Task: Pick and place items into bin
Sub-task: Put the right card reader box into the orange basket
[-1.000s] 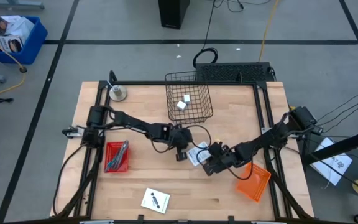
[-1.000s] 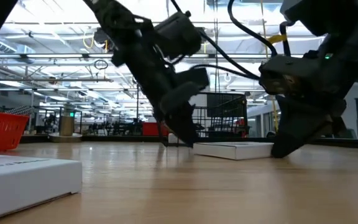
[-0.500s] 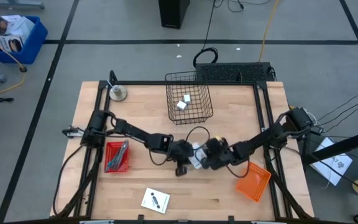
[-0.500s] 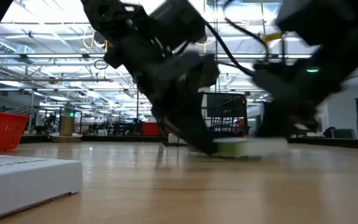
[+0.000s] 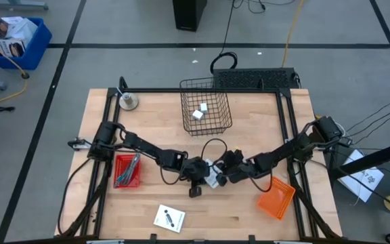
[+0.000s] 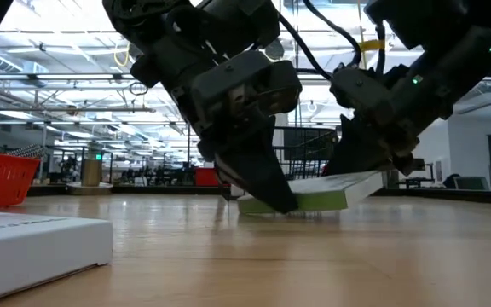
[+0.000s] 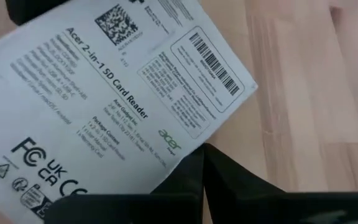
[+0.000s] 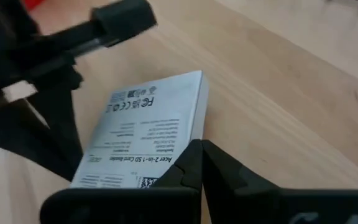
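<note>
two closed grippers, left [image 5: 207, 177] and right [image 5: 223, 173], flank one tilted white box [image 6: 314, 193]; neither holds it.

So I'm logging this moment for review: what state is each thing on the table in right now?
Left gripper: shut, tips at the box's edge.
Right gripper: shut, at the box's other edge.
White box: tilted, one edge raised off the table.
Wire basket: upright, two small white blocks inside.
Red tray: flat, holds a grey tool.
Orange bin: empty.
Second white box: lying flat, untouched.
</note>
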`<action>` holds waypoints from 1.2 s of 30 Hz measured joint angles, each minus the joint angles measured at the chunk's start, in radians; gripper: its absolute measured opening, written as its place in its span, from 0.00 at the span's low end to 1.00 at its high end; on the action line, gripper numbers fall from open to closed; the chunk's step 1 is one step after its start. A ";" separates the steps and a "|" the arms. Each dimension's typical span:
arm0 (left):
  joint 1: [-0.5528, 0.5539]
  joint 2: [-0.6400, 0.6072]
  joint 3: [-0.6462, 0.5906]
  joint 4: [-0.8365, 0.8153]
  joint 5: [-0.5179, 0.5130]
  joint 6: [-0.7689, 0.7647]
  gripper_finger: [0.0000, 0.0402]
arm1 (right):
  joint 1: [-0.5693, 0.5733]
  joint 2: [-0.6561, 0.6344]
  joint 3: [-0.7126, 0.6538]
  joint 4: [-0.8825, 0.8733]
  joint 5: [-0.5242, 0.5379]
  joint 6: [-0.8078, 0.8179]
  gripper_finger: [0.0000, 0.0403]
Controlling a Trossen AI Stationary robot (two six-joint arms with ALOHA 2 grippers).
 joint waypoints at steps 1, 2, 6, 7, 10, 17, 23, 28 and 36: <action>0.000 0.000 0.000 -0.003 0.000 0.000 0.04 | 0.000 0.000 0.000 0.011 0.000 -0.012 0.00; 0.000 0.000 0.000 -0.005 -0.002 0.000 0.04 | 0.002 0.000 0.000 0.026 0.000 -0.019 0.00; 0.000 0.000 0.000 -0.019 -0.011 -0.001 0.01 | 0.006 -0.004 0.004 0.099 0.004 -0.061 0.00; 0.000 0.000 0.000 -0.018 -0.015 -0.004 0.01 | 0.006 -0.006 0.007 0.109 0.002 -0.065 0.00; 0.000 -0.001 0.000 -0.019 -0.026 -0.005 0.03 | 0.008 -0.007 0.007 0.121 -0.002 -0.072 0.00; 0.000 -0.001 0.000 -0.022 -0.028 0.003 0.01 | 0.027 -0.005 0.006 0.130 -0.005 -0.067 0.00; -0.002 -0.002 0.001 -0.021 -0.040 0.020 0.05 | 0.052 -0.008 0.011 0.181 -0.046 -0.063 0.00; 0.016 -0.008 0.011 0.018 -0.120 0.041 0.03 | 0.060 0.006 0.000 0.171 -0.172 -0.086 0.00; 0.013 -0.003 0.007 0.001 -0.118 0.035 0.05 | 0.063 -0.006 0.003 0.098 -0.122 -0.069 0.00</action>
